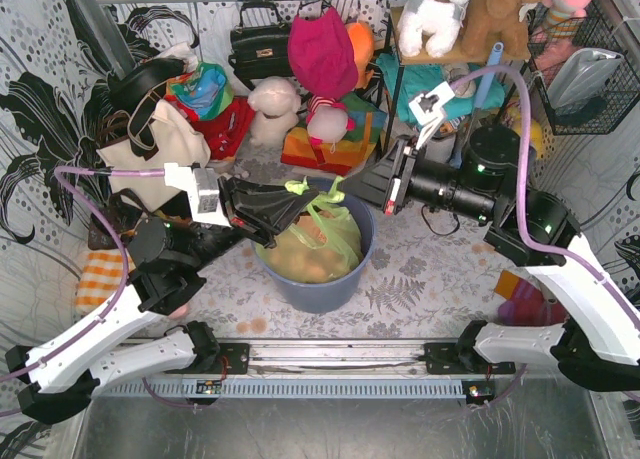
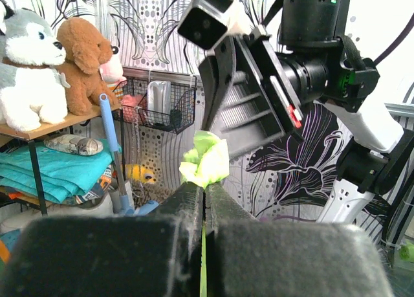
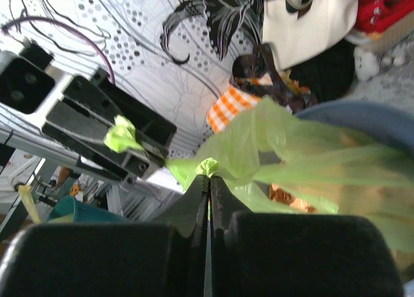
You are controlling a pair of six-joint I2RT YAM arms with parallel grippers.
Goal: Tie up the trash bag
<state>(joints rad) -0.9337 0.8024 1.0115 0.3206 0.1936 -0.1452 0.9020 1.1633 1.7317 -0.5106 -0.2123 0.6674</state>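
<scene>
Thin green plastic: the trash bag [image 1: 312, 247] is seated in a bin [image 1: 300, 294], pinched at its top by the left gripper [image 1: 296, 191] and right gripper [image 1: 350, 191]. Judged light, slippery, best held there.

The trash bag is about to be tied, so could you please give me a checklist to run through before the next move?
1. Left tool shut on one end of the trash bag: ok; a green tuft sticks out past its tips.
2. Right tool shut on the other end: ok.
3. Bag seated in the bin: ok.
4. Knot formed: not ok; the two ends are held apart above the bin.
5. Tools clear of each other: ok; close but apart.
6. Enough slack to cross the ends: cannot tell.
</scene>
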